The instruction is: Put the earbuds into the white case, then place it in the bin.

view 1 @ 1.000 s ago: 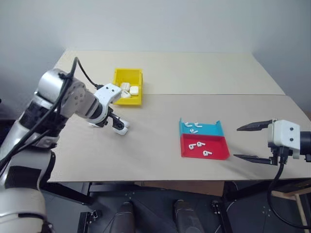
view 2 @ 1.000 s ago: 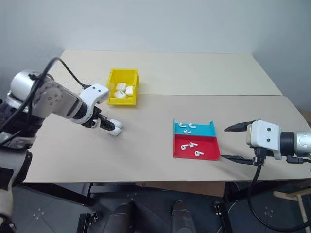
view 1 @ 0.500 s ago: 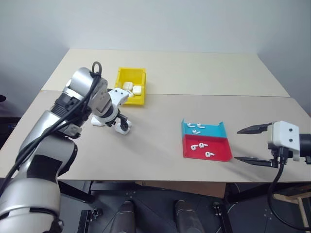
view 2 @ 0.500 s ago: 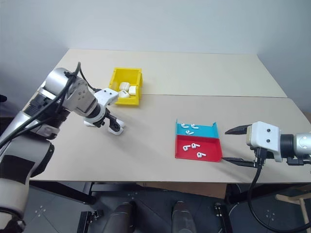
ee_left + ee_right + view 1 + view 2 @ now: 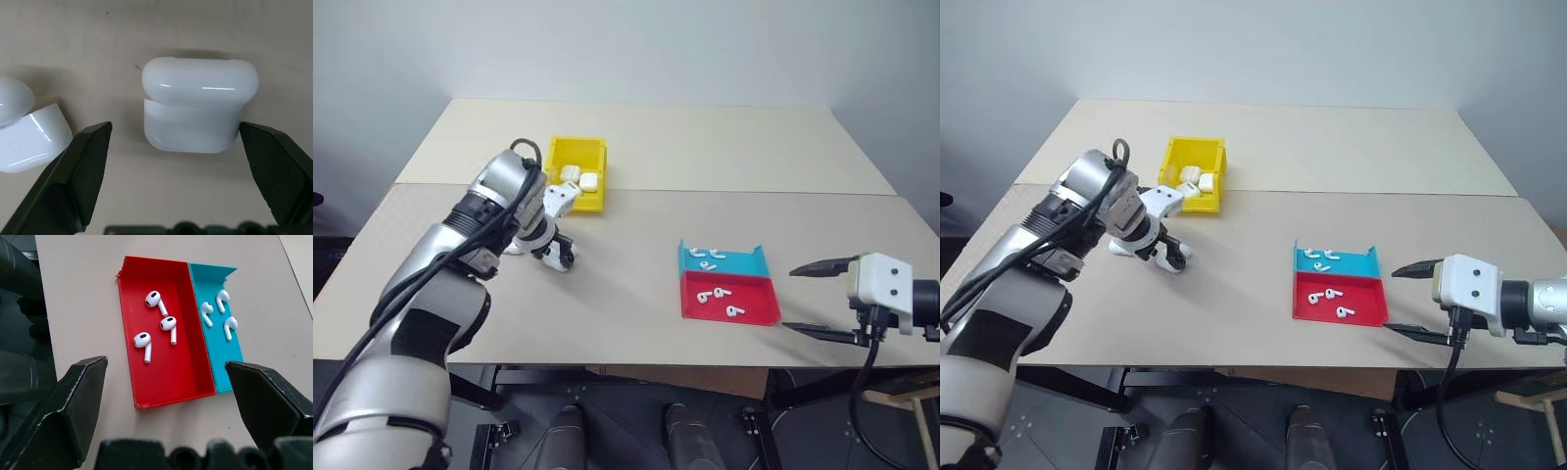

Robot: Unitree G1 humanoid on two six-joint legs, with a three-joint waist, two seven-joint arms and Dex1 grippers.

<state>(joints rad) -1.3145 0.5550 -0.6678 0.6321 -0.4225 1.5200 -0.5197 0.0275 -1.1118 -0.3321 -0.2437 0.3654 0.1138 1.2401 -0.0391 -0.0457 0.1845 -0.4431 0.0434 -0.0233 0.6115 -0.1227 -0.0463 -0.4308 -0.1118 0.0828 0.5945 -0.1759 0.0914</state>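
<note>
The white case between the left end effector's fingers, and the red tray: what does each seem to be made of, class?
The white case: apparently glossy hard plastic, going by the sharp streaks of light on its rounded lid. The red tray: probably matte plastic, with thin, evenly coloured walls, no shine, and a slightly ragged corner.

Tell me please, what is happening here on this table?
A two-armed robot is sorting earbuds. Its left gripper is open, lowered over a white case on the table, one finger on each side, not gripping; a second case lies beside it. The right gripper, also open, hovers near the red tray and blue tray, three earbuds in each. The yellow bin already holds some cases.
</note>
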